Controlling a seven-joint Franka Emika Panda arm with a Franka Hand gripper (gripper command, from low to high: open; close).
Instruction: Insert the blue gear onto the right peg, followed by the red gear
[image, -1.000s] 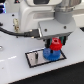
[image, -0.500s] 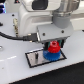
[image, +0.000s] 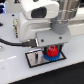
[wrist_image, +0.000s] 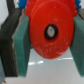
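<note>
Gripper (wrist_image: 50, 40) clamped on red gear (wrist_image: 51, 31); over blue gear (image: 53, 57)

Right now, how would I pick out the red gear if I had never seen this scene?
Find the white table, then the grey black-edged plate under the gripper. The red gear sits between the fingers above the blue gear. It is the only red thing there, and narrower than the blue one.

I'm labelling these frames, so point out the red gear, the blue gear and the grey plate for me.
red gear (wrist_image: 50, 32), wrist view, on its flat face beside the centre hole.
blue gear (image: 50, 58), exterior view, on its front rim.
grey plate (image: 34, 59), exterior view, on its bare surface.
</note>
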